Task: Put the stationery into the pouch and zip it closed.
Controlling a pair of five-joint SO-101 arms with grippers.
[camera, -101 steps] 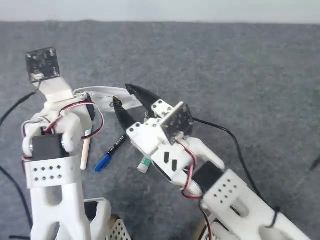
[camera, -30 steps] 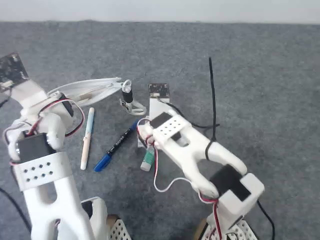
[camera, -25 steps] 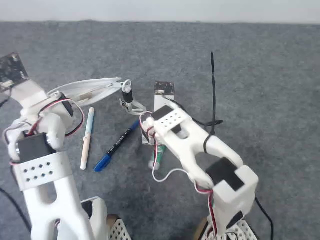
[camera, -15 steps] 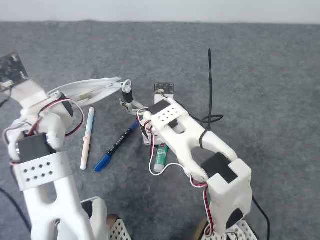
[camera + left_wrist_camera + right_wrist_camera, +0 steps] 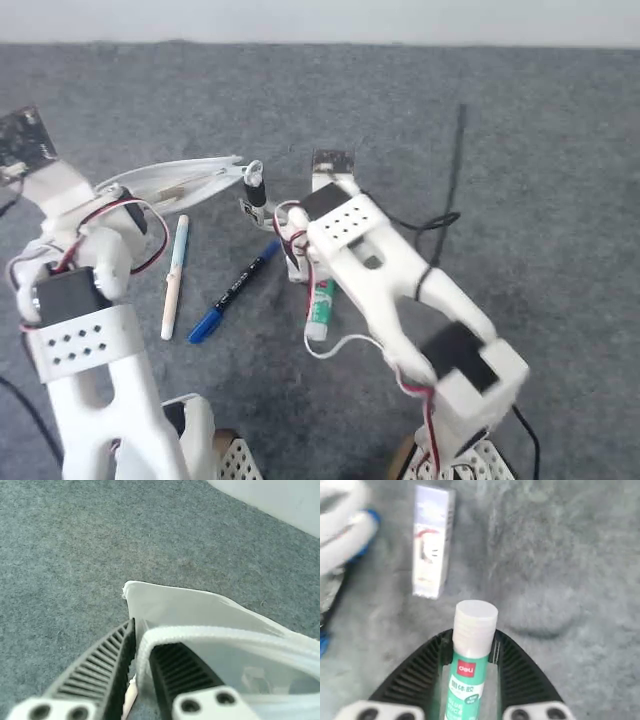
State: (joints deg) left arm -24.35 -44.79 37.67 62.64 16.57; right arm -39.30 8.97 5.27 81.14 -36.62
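From where I stand, the left arm's end effector [image 5: 140, 647] is pinched on the rim of the pale, see-through pouch [image 5: 205, 610], one ribbed finger on each side of the edge, and the pouch stretches from that arm toward the middle of the grey bench [image 5: 520, 120]. The right arm is bent down over the middle of the bench, and its end effector [image 5: 472, 636] is clamped on the glue stick [image 5: 471, 675], which has a green label and a white cap; the cap pokes out past the fingertips. I cannot tell whether the stick is raised off the bench or resting on it. Just beyond the cap a small white box [image 5: 432, 537] lies flat on the bench, apart from the stick. Between the two arms lie a white pen [image 5: 174, 275] and, beside it, a black marker with a blue cap [image 5: 235, 288], neither touching the other. A small black-and-white item [image 5: 255, 188] sits near the pouch's free end, too small to identify
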